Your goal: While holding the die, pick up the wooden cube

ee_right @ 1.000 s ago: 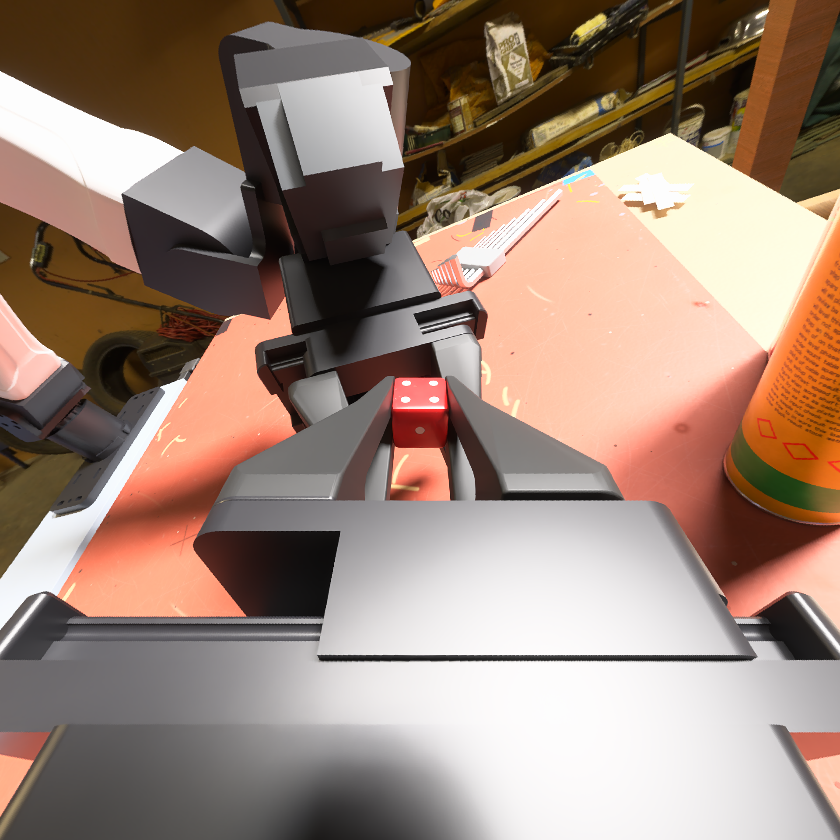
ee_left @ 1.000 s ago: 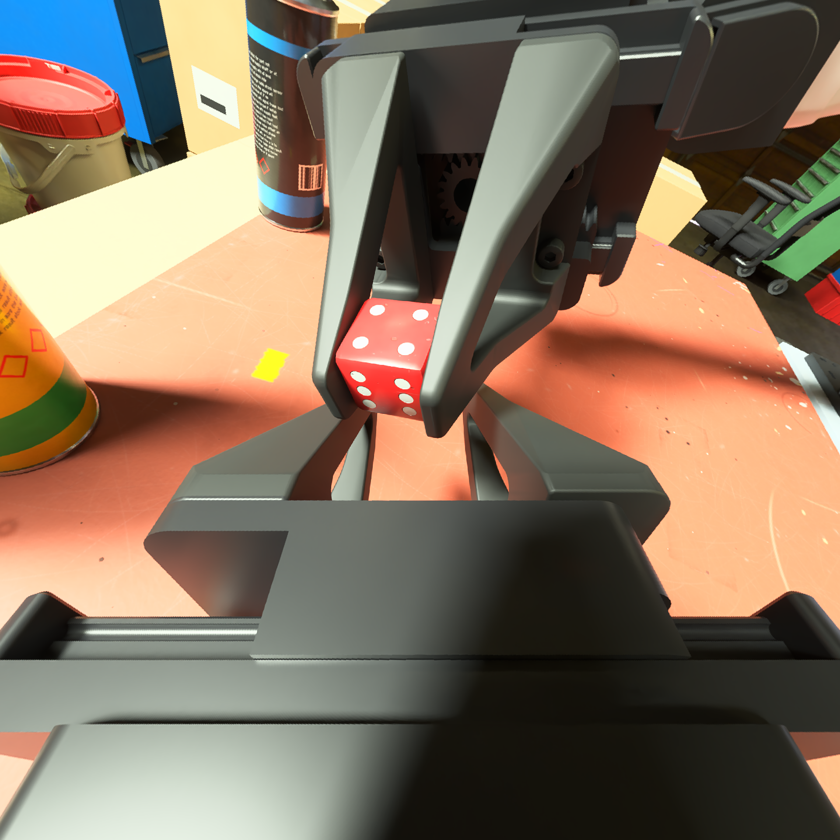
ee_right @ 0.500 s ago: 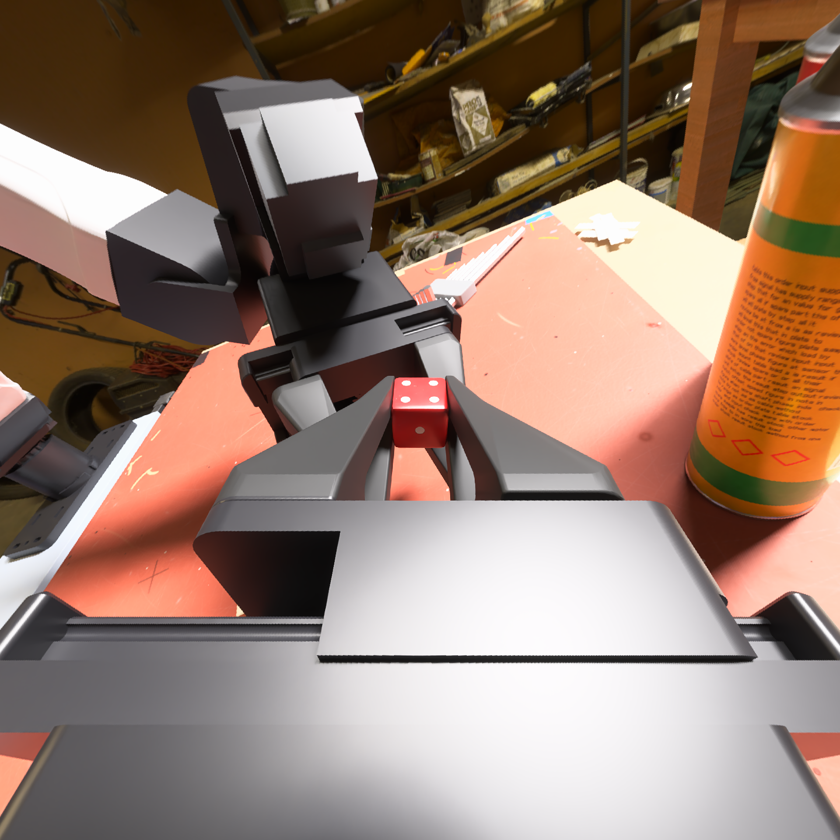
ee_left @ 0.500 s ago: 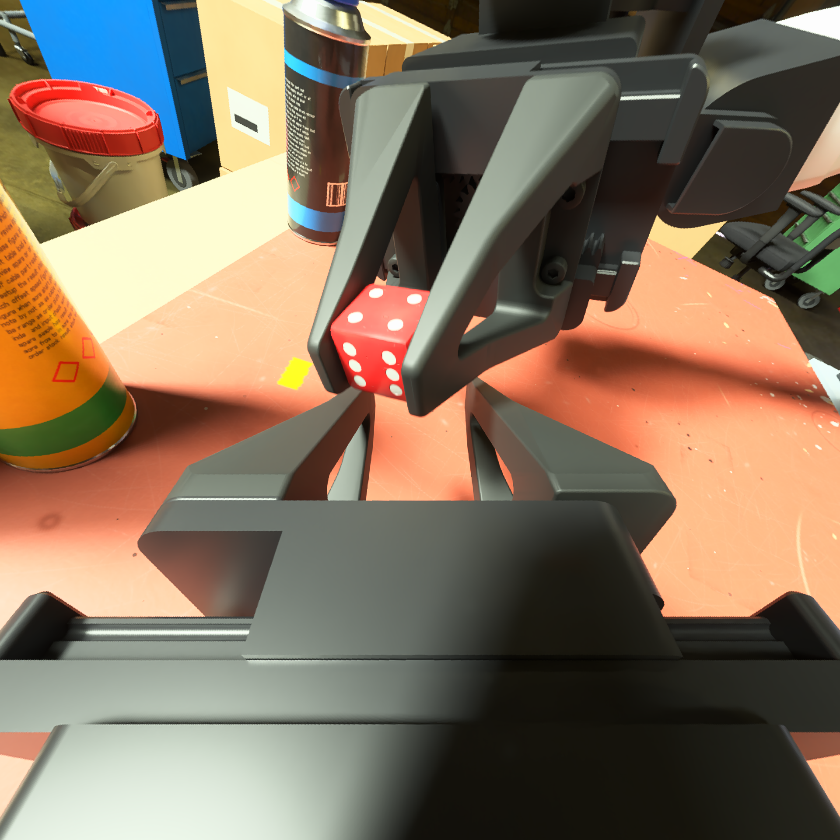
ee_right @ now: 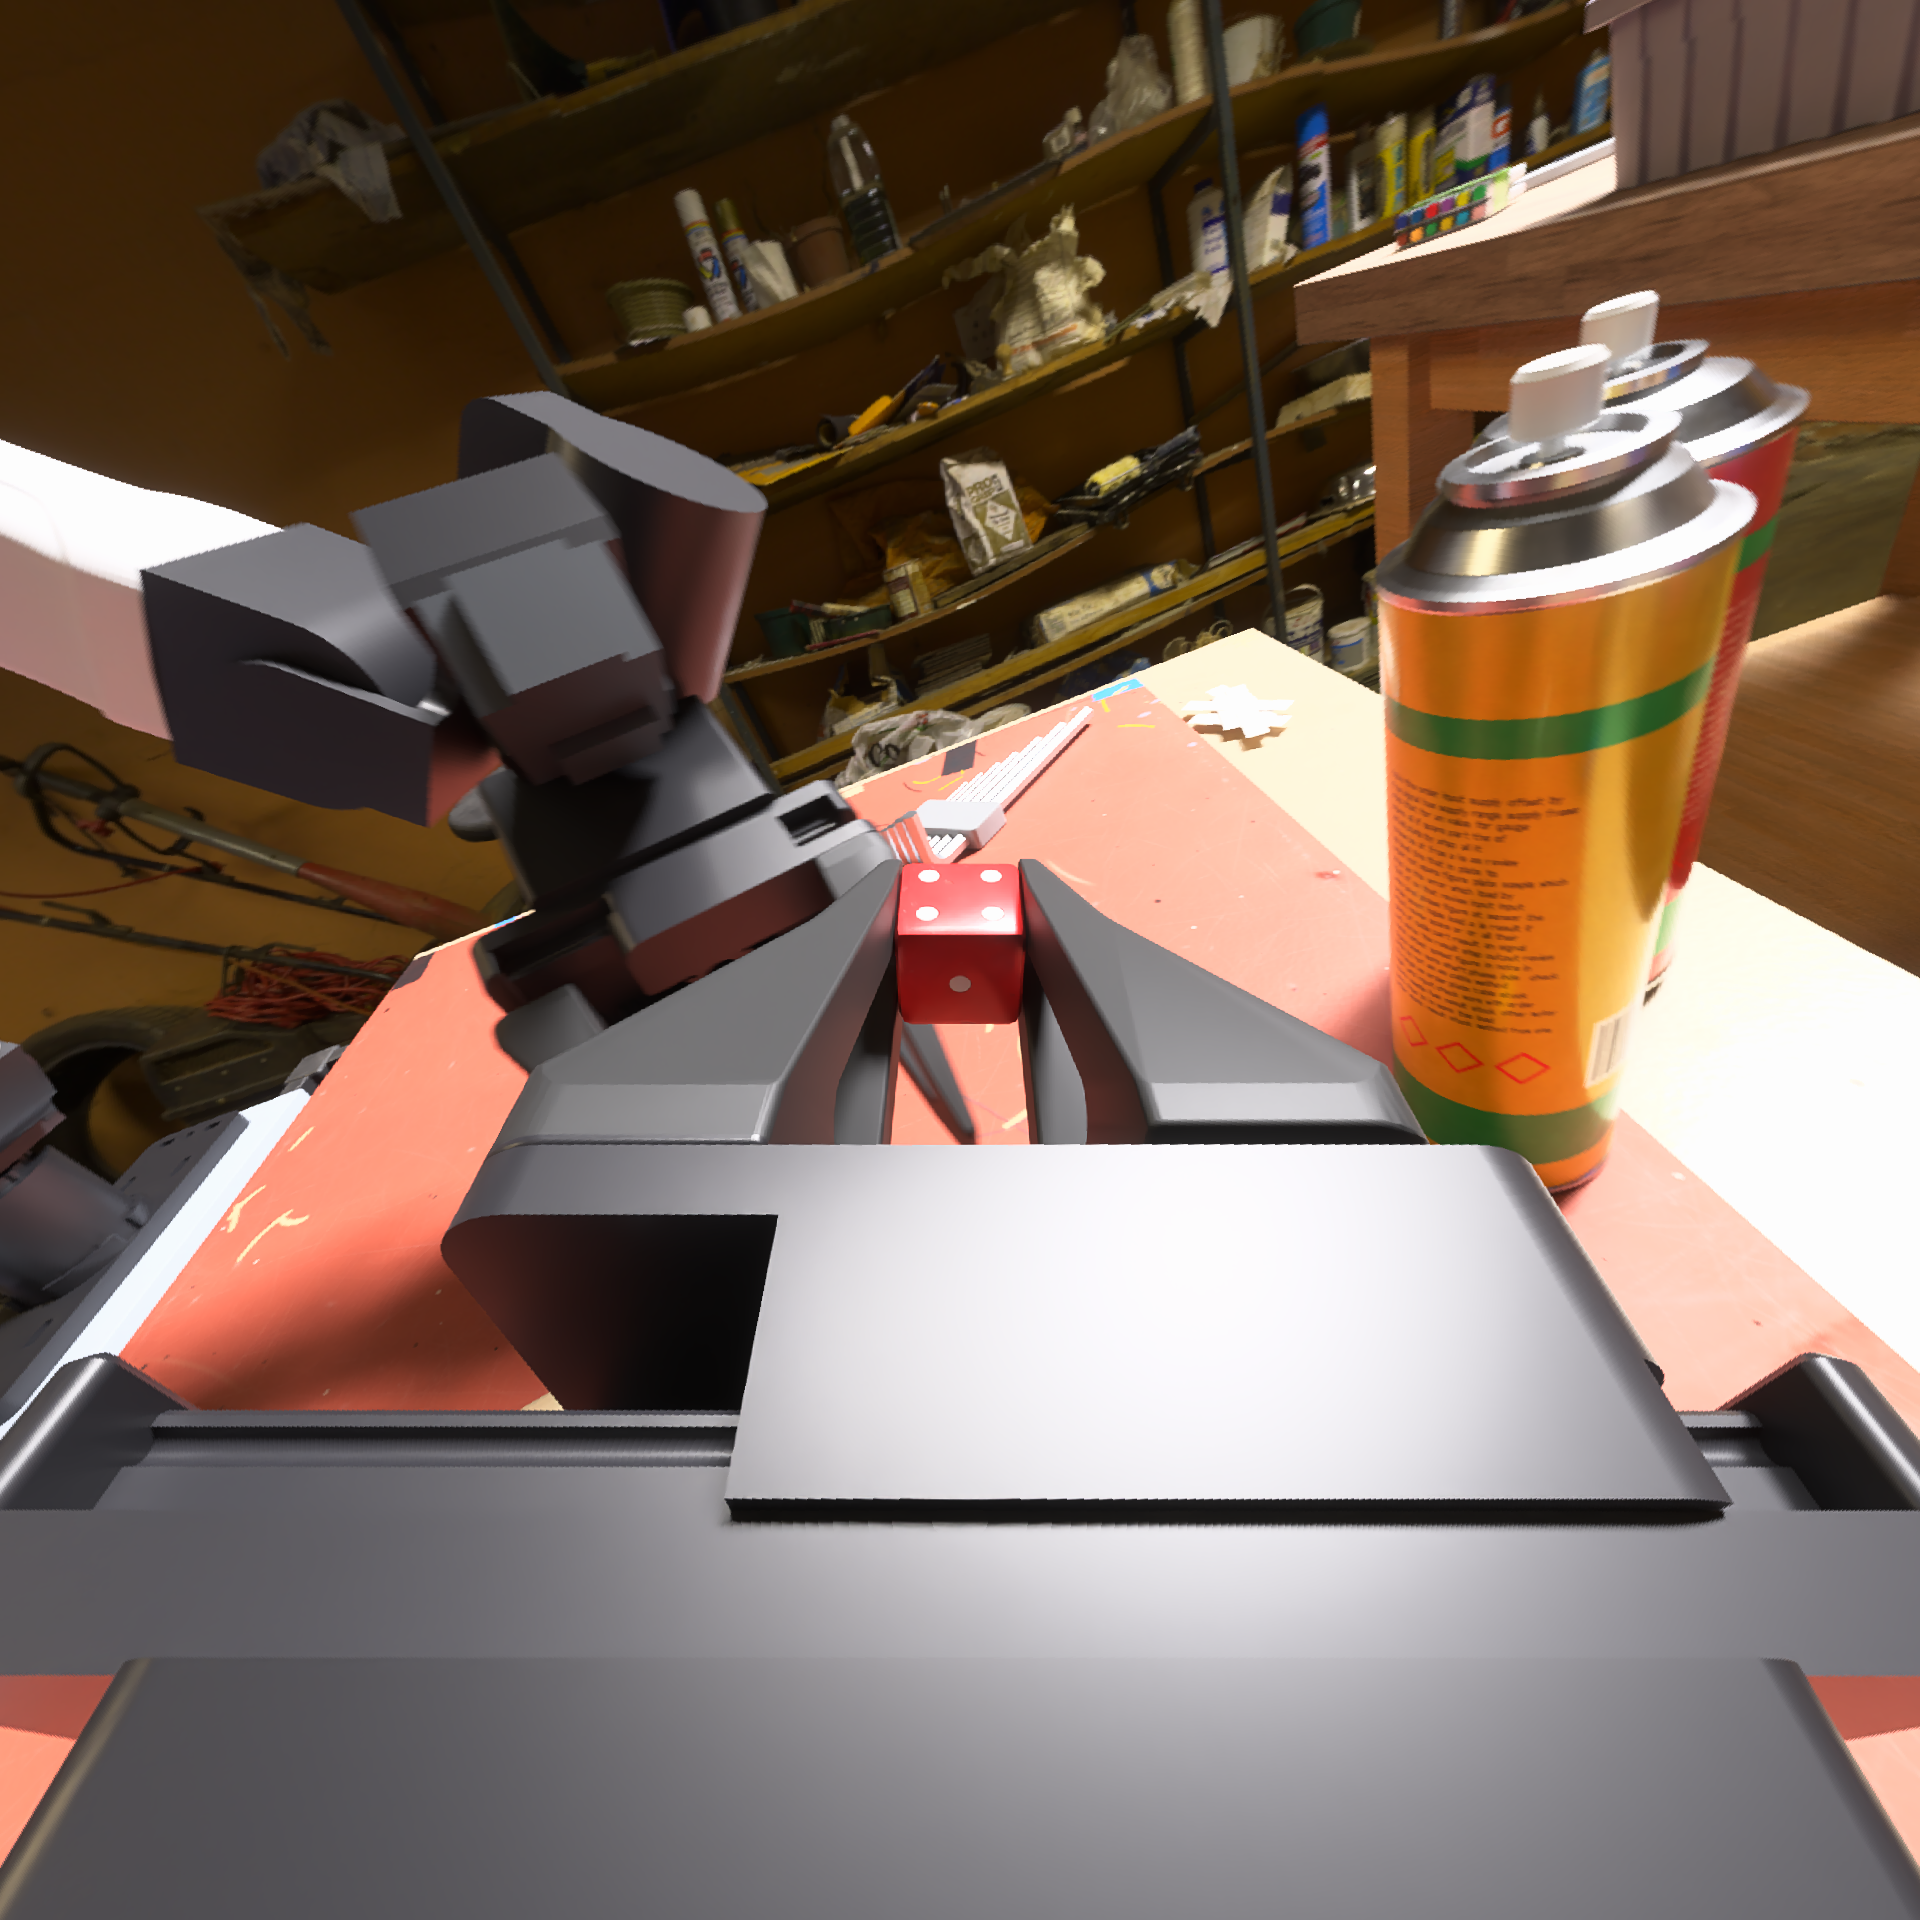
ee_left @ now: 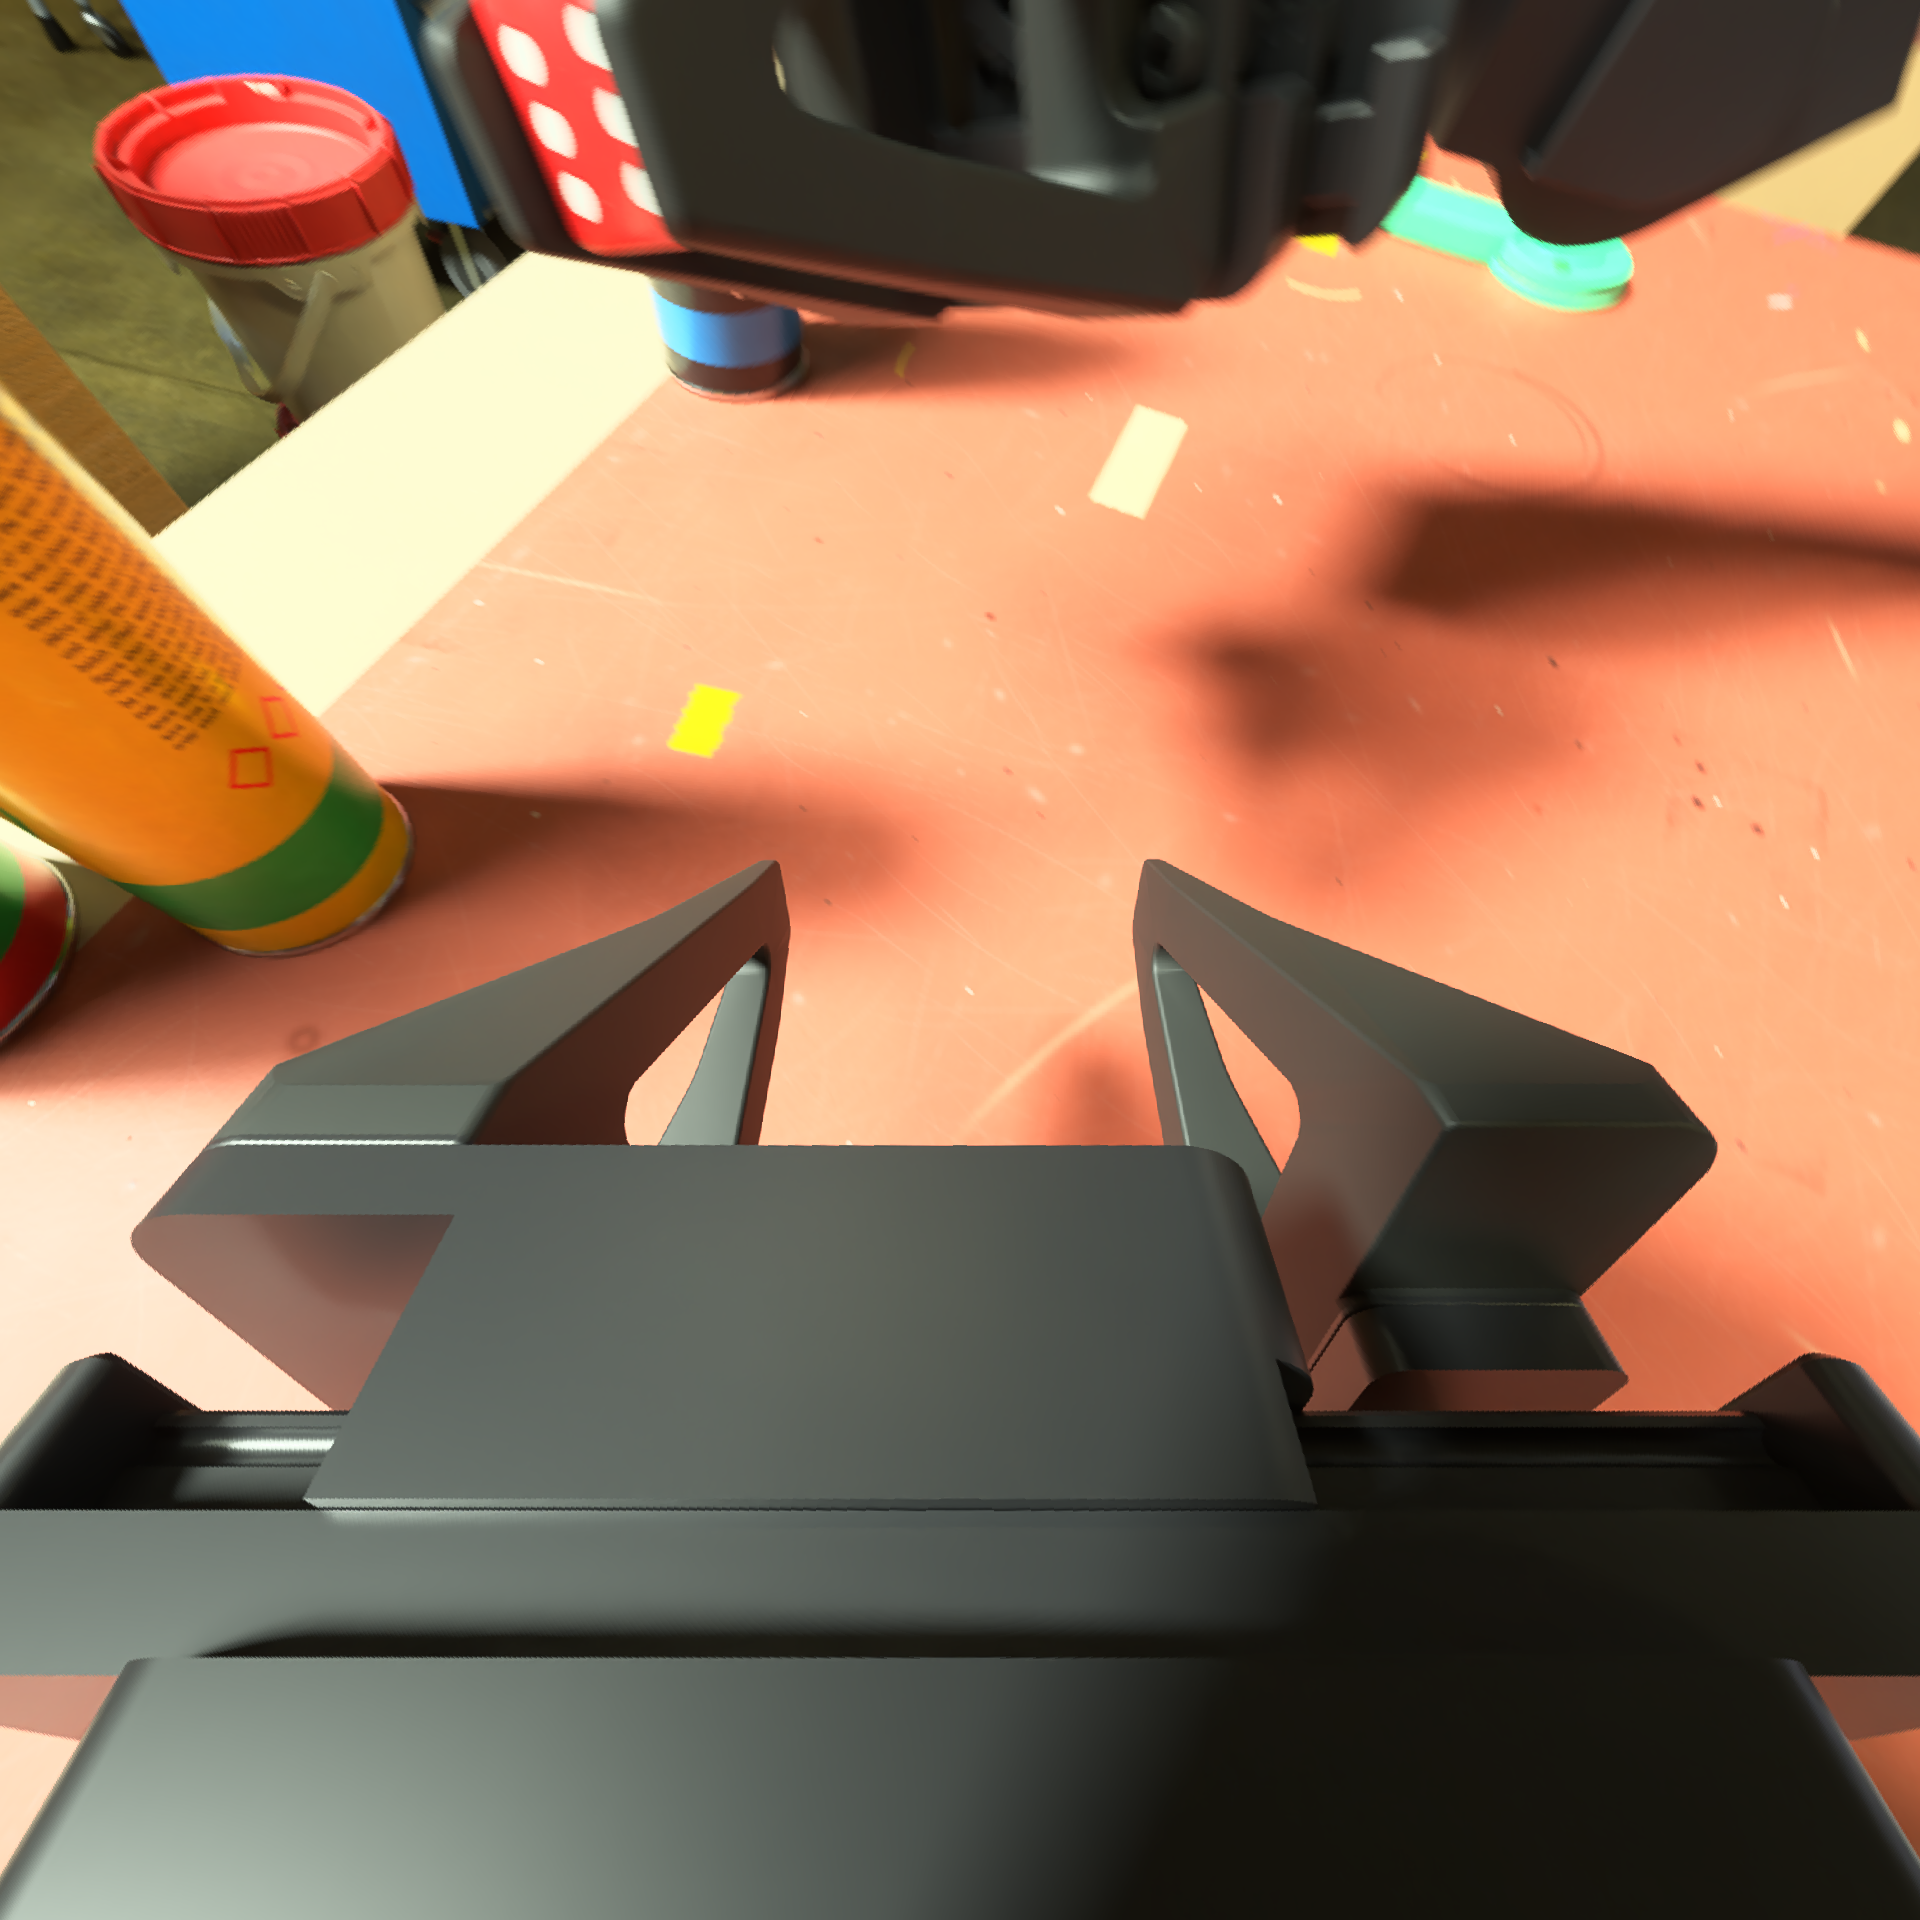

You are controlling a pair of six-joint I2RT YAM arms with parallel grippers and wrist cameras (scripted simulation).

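Die secured on the right, left arm free to find the cube

The salmon worktop (ee_left: 1039, 675) lies bare under the left gripper (ee_left: 961, 894), whose fingers are spread with nothing between them; the right gripper (ee_right: 958, 883) clamps the red die (ee_right: 958, 945), an orange spray can (ee_right: 1538, 790) to its right. No wooden cube shows, so the next move is probably a search for it

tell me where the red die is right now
The red die sits clamped in the right gripper, centre of the right wrist view, held above the table left of the orange spray can.
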